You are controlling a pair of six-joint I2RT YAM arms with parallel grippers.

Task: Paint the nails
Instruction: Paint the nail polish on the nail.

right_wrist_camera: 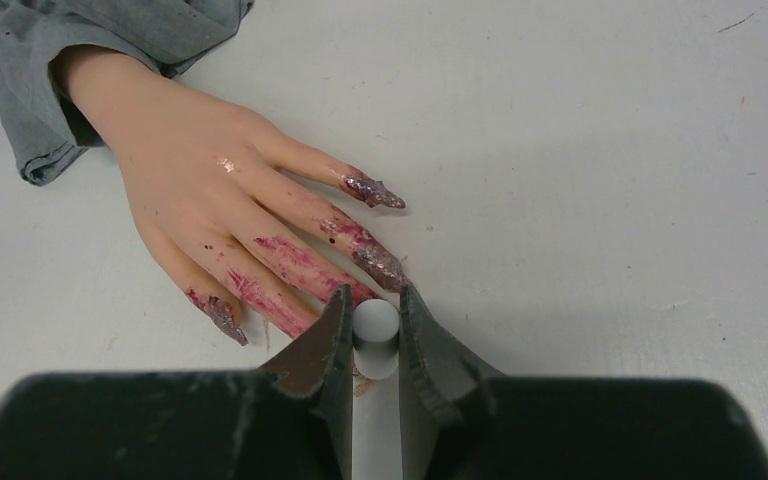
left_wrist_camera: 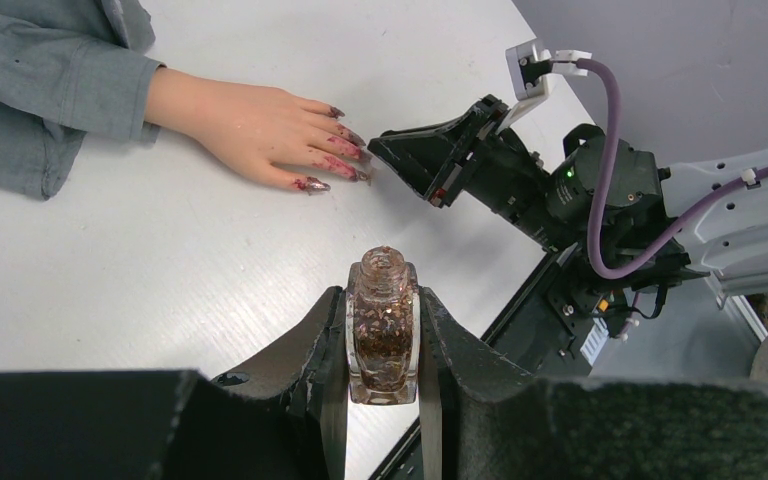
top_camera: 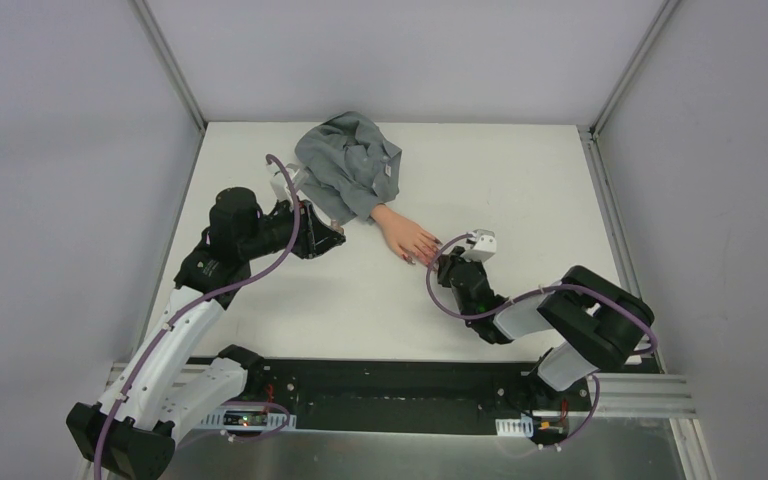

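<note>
Top view, hard to make out: what the left gripper (top_camera: pixel 332 238) and right gripper (top_camera: pixel 442 262) hold is too small to tell.
Top view, task item: fake hand (top_camera: pixel 405 235) lies flat on the bench (top_camera: pixel 520 190), grey sleeve (top_camera: pixel 350 165) bunched behind it, its fingers just beside the right gripper.
Left wrist view, container: left gripper is clamped on an upright glass bottle (left_wrist_camera: pixel 383 335) with a bare neck. Glittery reddish-brown polish shows through most of the glass.
Left wrist view, nails: nails (left_wrist_camera: pixel 318 185) are pointed and dark purplish-red.
Right wrist view, gripper: closed on a white cap (right_wrist_camera: pixel 375 325).
Right wrist view, hidden: whatever lies beneath the cap, and one fingertip behind the jaw.
</note>
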